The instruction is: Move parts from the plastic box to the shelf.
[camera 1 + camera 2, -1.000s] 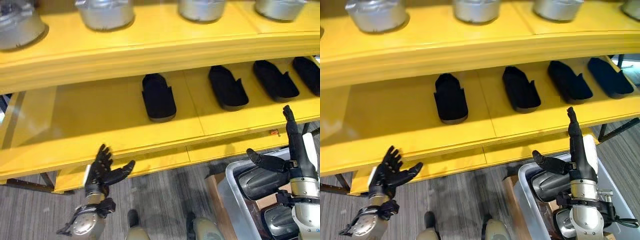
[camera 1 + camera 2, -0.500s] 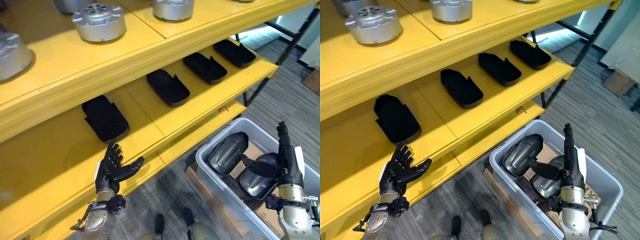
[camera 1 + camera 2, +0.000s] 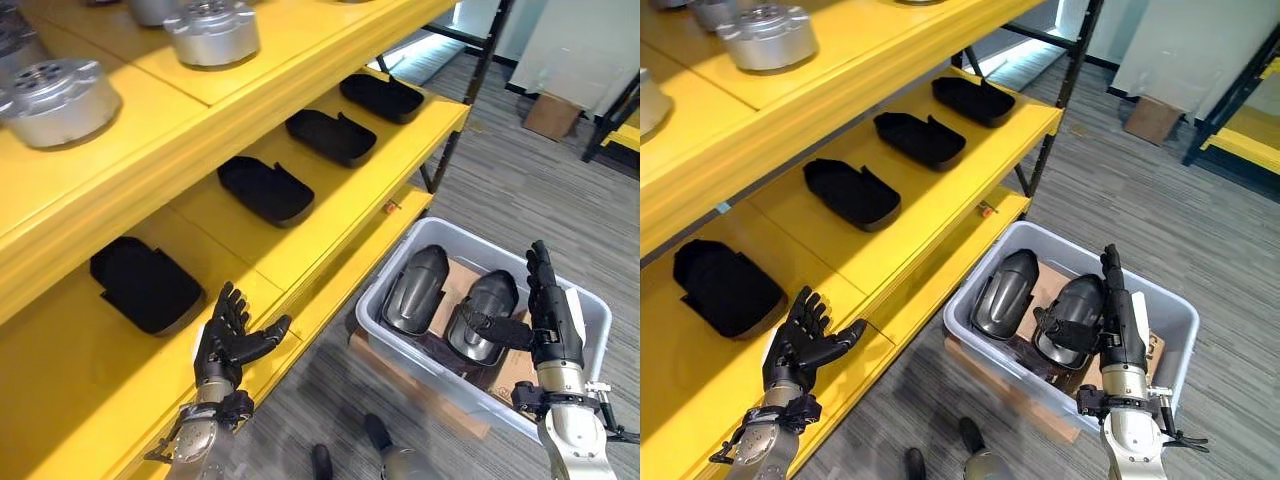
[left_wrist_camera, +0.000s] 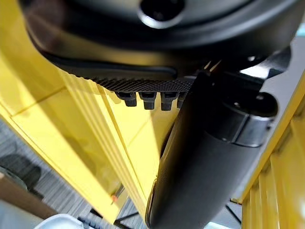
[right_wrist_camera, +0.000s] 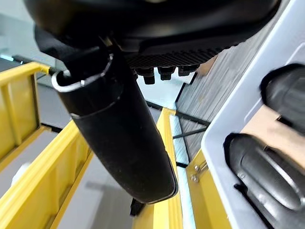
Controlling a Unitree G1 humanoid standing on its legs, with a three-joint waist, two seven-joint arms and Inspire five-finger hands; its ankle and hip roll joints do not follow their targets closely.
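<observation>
The left hand (image 3: 232, 340) hovers at the front edge of the yellow wooden shelf (image 3: 330, 215), fingers spread wide, holding nothing. The right hand (image 3: 548, 318) stands upright over the grey plastic box (image 3: 398, 266) on the floor, fingers straight, thumb out, above 2 dark curved parts (image 3: 418, 290). 4 black trays (image 3: 265, 189) line the shelf; silver metal cylinders (image 3: 212, 30) stand on the level above.

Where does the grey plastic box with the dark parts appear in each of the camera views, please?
Left eye view: the plastic box sits on the floor at lower right, under the right hand.
Right eye view: lower middle-right.
Left wrist view: a pale corner at the bottom edge.
Right wrist view: its pale wall on the right.
Shared landmark: the yellow shelf.
</observation>
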